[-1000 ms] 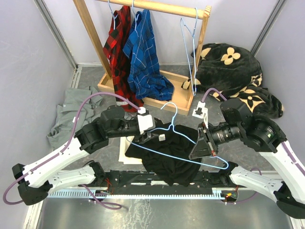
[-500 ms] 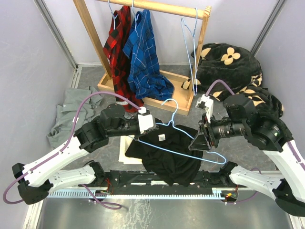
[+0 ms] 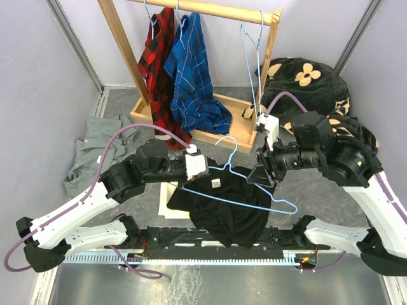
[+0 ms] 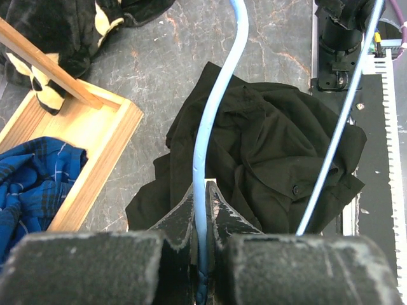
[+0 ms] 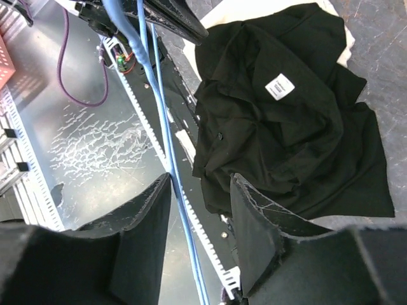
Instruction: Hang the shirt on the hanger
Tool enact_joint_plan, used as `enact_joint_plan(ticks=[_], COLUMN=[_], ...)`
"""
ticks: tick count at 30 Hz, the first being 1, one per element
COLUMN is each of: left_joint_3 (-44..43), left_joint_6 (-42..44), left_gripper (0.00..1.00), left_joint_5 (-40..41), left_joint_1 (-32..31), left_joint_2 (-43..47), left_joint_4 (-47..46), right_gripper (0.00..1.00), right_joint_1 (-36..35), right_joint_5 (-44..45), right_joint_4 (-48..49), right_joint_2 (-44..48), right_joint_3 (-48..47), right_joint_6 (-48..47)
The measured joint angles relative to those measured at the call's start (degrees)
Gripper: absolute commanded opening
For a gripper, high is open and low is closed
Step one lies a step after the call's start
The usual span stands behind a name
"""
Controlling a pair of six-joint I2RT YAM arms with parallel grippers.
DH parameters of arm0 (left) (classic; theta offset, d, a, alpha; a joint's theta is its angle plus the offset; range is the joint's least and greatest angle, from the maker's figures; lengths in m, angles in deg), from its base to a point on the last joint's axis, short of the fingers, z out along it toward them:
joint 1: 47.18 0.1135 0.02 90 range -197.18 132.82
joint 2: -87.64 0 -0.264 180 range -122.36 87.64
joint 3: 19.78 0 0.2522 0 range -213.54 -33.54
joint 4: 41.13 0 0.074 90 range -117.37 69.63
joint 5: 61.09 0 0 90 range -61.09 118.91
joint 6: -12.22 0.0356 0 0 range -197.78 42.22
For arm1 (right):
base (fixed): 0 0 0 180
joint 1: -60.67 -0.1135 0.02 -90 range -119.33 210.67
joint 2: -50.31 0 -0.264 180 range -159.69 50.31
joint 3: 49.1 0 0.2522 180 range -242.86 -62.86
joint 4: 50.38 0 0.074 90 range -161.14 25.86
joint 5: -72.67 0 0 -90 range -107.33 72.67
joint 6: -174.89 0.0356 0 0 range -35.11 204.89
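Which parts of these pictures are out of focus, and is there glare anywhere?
Left wrist view: the left gripper is blurred near the lens, while the hanger and shirt are sharp. Right wrist view: the right gripper is soft, the label is crisp, and the metal sheet shows pale reflections. Top view: sharp and evenly lit.

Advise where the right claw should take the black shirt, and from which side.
Best bet: the collar fold beside the white label, coming straight down from above. The shirt lies crumpled on the table, so only raised folds give purchase, and the label marks the neck opening the hanger must enter. Clear the hanger wire from the open right claw first.
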Motion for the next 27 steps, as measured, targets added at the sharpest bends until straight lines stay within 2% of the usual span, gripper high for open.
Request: enact_joint_plan(ticks=[13,21,27], left_joint_3=[0.0,0.0,0.0], left_joint_6=[0.0,0.0,0.0], left_gripper=[0.03,0.03,0.03], left_joint_5=[0.9,1.3,2.4], left_joint_1=[0.1,0.2,0.2], left_joint_2=[-0.4,-1.0,-0.9], left_joint_4=[0.1,0.2,0.1], right_gripper=[0.44,0.42,0.29], right_joint_1=[0.0,0.0,0.0], right_joint_5=[0.0,-1.6,-2.6], right_joint_4=[4.4,6.3,7.0], right_joint_2=[-0.5,-0.8,0.2], right_joint_3=[0.7,4.6,9.0], right_joint_6=[-5.3,-6.9,-7.2])
